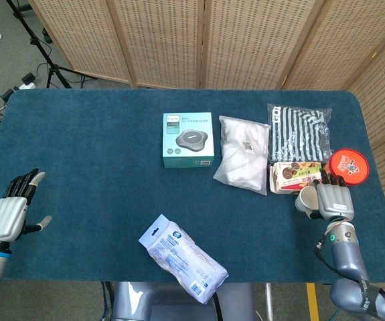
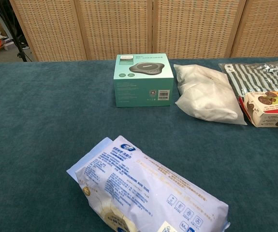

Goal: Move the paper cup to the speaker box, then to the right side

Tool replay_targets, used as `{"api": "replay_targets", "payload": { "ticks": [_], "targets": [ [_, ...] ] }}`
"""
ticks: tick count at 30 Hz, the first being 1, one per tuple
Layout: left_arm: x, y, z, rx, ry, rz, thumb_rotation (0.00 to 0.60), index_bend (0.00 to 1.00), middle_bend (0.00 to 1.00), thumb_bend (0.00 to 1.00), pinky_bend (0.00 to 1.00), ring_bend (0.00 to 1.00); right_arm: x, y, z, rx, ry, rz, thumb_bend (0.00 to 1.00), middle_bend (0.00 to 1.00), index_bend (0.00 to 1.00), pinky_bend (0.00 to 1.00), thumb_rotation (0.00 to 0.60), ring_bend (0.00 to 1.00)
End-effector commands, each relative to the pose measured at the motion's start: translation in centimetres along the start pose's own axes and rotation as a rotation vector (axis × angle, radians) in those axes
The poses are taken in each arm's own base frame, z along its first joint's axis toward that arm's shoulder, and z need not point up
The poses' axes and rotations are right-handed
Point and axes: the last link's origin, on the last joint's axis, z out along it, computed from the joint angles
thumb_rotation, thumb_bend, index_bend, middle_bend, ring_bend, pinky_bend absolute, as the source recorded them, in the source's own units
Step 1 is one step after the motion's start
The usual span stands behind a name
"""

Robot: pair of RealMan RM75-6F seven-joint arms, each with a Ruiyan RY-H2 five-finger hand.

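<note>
The white paper cup (image 1: 305,198) stands at the table's right side, just in front of a snack box (image 1: 298,176). My right hand (image 1: 333,201) is right beside it on its right, back facing up and fingers stretched forward, not wrapped around it. Whether the thumb touches the cup is hidden. The teal speaker box (image 1: 188,140) (image 2: 143,79) sits mid-table toward the back, far left of the cup. My left hand (image 1: 10,210) hovers at the near left with fingers spread and nothing in it. The chest view shows neither hand.
A white padded bag (image 1: 244,161) (image 2: 206,99) lies right of the speaker box. Further right lie a striped packet (image 1: 299,132) and a red round lid (image 1: 348,165). A wet-wipes pack (image 1: 182,257) (image 2: 148,193) lies at the near edge.
</note>
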Motion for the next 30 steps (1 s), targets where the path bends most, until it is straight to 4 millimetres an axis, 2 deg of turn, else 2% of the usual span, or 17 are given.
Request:
{"api": "replay_targets", "payload": {
  "ticks": [1,8,14,30],
  "targets": [
    [0.0,0.0,0.0,0.0,-0.001,0.001,0.6,0.0,0.0,0.23,0.0,0.0,-0.1,0.0,0.0,0.003,0.0,0.003,0.35,0.0,0.31,0.0,0.6,0.0],
    [0.0,0.0,0.0,0.0,-0.003,0.001,0.6,0.0,0.0,0.23,0.0,0.0,-0.3,-0.4,0.0,0.015,-0.002,0.011,0.35,0.0,0.31,0.0,0.6,0.0],
    [0.1,0.0,0.0,0.004,-0.002,0.0,0.6,0.0,0.0,0.23,0.0,0.0,-0.5,-0.5,0.1,0.026,-0.011,0.026,0.26,0.0,0.31,0.0,0.6,0.0],
    [0.2,0.0,-0.1,0.002,-0.002,0.0,0.6,0.0,0.0,0.23,0.0,0.0,-1.1,-0.2,0.4,0.021,-0.02,0.023,0.26,0.0,0.31,0.0,0.6,0.0]
  ]
}}
